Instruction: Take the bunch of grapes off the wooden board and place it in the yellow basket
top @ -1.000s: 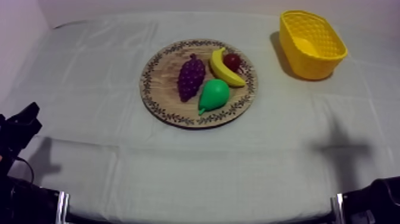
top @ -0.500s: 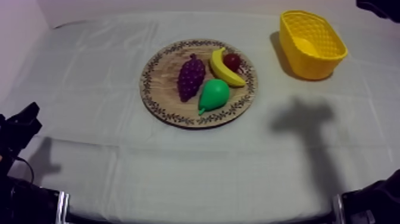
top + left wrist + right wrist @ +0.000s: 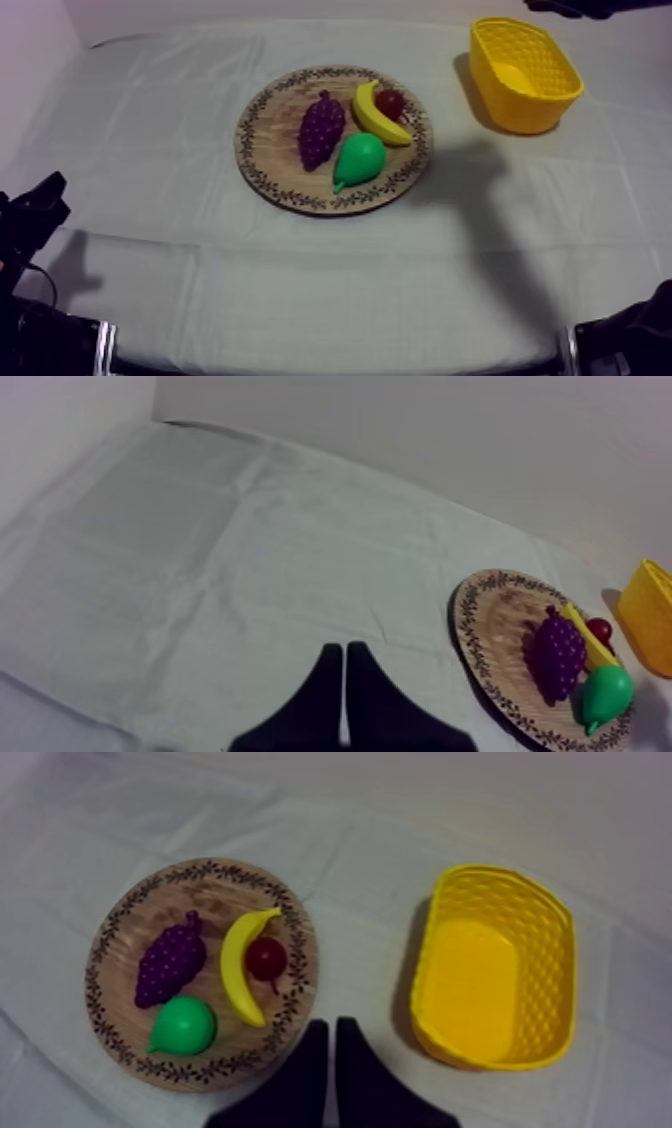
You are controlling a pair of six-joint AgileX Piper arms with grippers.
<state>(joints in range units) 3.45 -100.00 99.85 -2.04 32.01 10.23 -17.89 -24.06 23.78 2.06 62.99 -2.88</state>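
Bench (image 3: pixel 150 150) under grey-white cloth is carrying everything. Round wooden board (image 3: pixel 270 150) with patterned rim is sitting near the middle. Yellow basket (image 3: pixel 510 105) is standing upright on the cloth well apart from the board, toward the robot's right and the far edge, nothing lying in it. Right hand (image 3: pixel 331 1024) is hanging high over the cloth between board and basket, fingers pressed together, pinching nothing. Left hand (image 3: pixel 343 648) is resting low at its own side, fingers likewise pressed together, board well off from it. On the board: banana (image 3: pixel 372 115) is lying curved along the basket side; bunch of grapes (image 3: pixel 321 130) is lying just beside it, at the board's middle, untouched; pear (image 3: pixel 360 158) is lying at the near rim, touching the grapes. Small red fruit (image 3: pixel 390 102) is tucked against the banana's inner curve.
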